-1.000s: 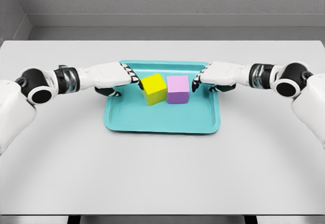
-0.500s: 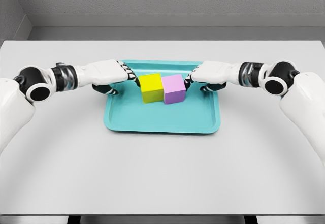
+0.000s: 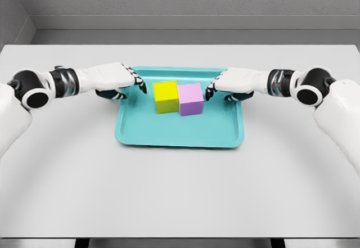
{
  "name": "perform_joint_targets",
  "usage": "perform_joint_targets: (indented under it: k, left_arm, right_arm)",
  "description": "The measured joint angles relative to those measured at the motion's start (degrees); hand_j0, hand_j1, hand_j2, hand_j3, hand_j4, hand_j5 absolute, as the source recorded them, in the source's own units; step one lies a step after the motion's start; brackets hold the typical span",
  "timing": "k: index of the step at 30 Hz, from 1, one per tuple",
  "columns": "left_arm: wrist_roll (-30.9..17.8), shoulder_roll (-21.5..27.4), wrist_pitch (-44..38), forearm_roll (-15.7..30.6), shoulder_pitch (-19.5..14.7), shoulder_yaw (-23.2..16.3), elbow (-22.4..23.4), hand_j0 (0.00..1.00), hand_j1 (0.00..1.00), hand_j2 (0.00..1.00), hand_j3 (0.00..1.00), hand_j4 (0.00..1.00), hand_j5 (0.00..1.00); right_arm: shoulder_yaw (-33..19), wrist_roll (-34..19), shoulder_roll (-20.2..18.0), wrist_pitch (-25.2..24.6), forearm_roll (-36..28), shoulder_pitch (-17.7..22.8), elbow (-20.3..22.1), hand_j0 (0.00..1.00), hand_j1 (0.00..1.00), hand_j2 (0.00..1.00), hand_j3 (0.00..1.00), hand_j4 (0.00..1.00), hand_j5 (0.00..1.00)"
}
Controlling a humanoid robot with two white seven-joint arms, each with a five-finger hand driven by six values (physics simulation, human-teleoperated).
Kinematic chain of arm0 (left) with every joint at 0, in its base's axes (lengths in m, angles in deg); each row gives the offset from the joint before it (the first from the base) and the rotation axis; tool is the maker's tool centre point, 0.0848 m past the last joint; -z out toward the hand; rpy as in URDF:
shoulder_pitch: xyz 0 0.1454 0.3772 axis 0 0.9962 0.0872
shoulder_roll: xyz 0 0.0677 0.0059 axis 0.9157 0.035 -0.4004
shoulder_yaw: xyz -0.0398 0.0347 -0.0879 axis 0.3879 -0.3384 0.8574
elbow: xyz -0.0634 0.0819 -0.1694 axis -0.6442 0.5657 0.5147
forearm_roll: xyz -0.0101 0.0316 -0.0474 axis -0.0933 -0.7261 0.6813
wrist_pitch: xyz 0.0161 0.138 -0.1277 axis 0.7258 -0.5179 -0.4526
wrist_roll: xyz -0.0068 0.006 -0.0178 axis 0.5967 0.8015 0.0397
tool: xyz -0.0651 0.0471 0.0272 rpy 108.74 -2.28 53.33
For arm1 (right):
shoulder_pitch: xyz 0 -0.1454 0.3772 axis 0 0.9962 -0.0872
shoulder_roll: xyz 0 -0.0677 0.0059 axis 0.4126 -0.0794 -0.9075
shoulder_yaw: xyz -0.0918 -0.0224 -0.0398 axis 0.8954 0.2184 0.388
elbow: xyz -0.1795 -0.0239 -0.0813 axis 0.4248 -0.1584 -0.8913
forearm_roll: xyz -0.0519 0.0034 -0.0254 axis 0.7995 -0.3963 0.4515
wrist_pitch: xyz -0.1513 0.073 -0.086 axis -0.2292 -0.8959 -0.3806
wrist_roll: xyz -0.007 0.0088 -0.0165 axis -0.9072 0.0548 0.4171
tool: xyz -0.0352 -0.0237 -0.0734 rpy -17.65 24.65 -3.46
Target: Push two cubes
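Your left robot hand [image 3: 115, 80] sits over the tray's upper-left corner, at about 10 o'clock from the tray's middle. Its fingers are loosely curled and hold nothing; the dark fingertips [image 3: 138, 85] point toward the yellow cube [image 3: 166, 97], with a clear gap of bare tray between them. Your right robot hand [image 3: 233, 83] mirrors it at about 2 o'clock, fingers likewise relaxed and empty, its fingertips [image 3: 209, 92] just beside the purple cube [image 3: 190, 99]; you cannot tell from this view whether they touch it.

The two cubes stand side by side in the upper middle of the teal tray [image 3: 180, 130], yellow on the left, purple on the right, their inner faces pressed together or very nearly so. Both rest flat on the tray floor, and nothing lies between either hand and its cube.

The tray lies on the pale grey bench [image 3: 180, 192], toward 12 o'clock from its centre. Its raised rim surrounds the cubes on every side. A grey wall [image 3: 180, 0] stands behind the bench's far edge.
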Motion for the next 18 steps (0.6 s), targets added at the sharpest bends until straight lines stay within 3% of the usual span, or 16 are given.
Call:
perform_joint_targets:
  k: [5, 9, 14, 18]
  left_arm:
    - [0.03, 2.23, 0.01, 1.83, -0.53, 1.0, -0.04, 0.64, 0.64, 0.64, 0.64, 0.64, 0.64]
    - [0.04, 5.14, 0.02, 4.0, -0.44, 1.59, -0.31, 0.64, 0.64, 0.64, 0.64, 0.64, 0.64]
    - [0.06, 8.99, 0.02, 6.88, -0.09, 1.84, -0.7, 0.65, 0.65, 0.65, 0.65, 0.65, 0.65]
    - [0.11, 12.24, 0.02, 9.07, 0.17, 1.92, -0.78, 0.67, 0.67, 0.67, 0.67, 0.67, 0.67]
  right_arm:
    - [-0.31, -0.02, -2.19, 0.13, -0.16, 0.26, 1.8, 0.62, 0.62, 0.62, 0.62, 0.62, 0.62]
    - [-2.12, -0.02, -7.15, 0.15, -0.79, 1.32, 12.04, 0.62, 0.62, 0.62, 0.62, 0.62, 0.62]
    - [-3.85, -0.02, -12.84, 0.14, -4.08, 5.54, 25.06, 0.62, 0.62, 0.62, 0.62, 0.62, 0.62]
    - [-2.78, -0.02, -14.64, 0.11, -5.92, 6.86, 30.94, 0.62, 0.62, 0.62, 0.62, 0.62, 0.62]
